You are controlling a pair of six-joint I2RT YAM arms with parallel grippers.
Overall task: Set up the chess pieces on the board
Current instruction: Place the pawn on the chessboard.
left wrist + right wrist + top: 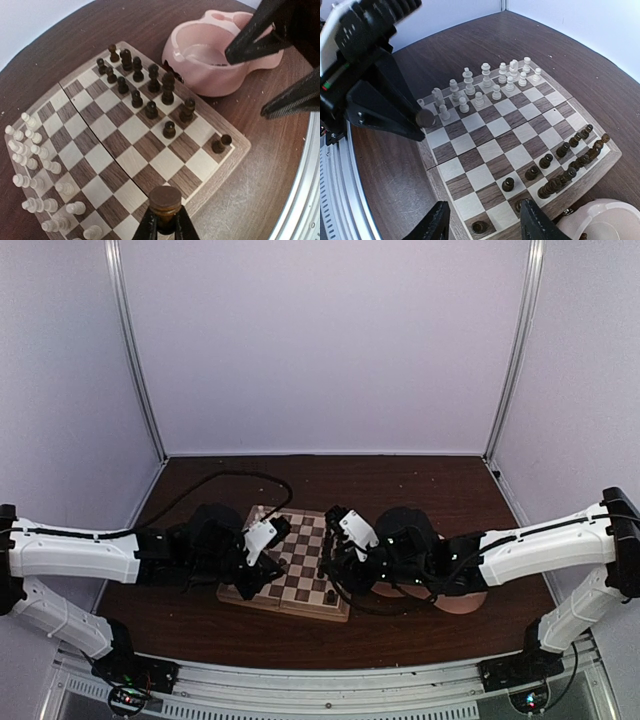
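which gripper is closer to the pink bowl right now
Right. The right gripper hangs open over the board at its dark-piece edge, just beside the pink bowl. The left gripper, shut on a dark piece, is across the board by the cream pieces.

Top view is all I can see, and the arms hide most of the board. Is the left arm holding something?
Observer: Yes. The left jaws are shut on a dark piece, above the edge of the board.
Operator: And the right arm?
Observer: The right jaws stand open, with nothing between them.
Operator: Is the board nearly set?
Observer: The cream pieces stand in two rows; the dark rows have gaps.
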